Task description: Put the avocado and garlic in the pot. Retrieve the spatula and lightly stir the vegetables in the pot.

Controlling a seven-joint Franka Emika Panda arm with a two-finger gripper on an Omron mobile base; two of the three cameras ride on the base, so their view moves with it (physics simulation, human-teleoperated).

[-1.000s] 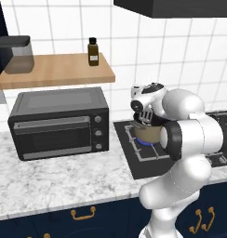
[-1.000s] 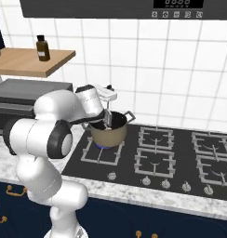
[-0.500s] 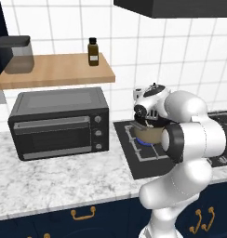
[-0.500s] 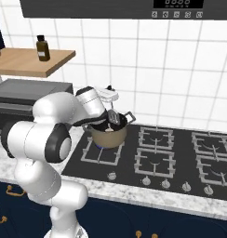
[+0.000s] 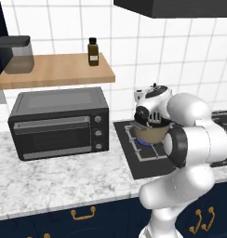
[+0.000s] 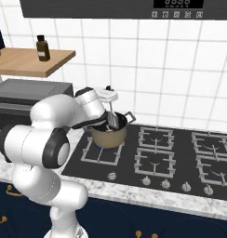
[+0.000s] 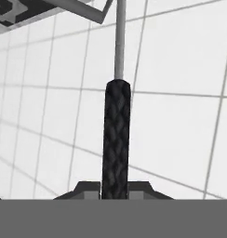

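Observation:
The brass-tan pot (image 6: 107,138) stands on the front left burner of the black hob, and it shows too as the pot (image 5: 150,135) behind my arm. My gripper (image 6: 110,122) hangs right over its mouth, shut on the spatula (image 7: 116,139). In the hand view the black ribbed handle rises between my fingertips (image 7: 88,188). From it a thin grey shaft runs on against the white tiled wall. The avocado and the garlic are hidden, since the hand and the pot's rim cover the inside.
A black toaster oven (image 5: 59,123) sits on the marble counter left of the hob (image 6: 171,155). Above it a wooden shelf (image 5: 59,69) carries a brown bottle (image 5: 92,51) and a dark jar (image 5: 16,55). A range hood hangs overhead.
My hand has turned and shifted a little over the pot's mouth with the spatula in it. The pot has stayed put.

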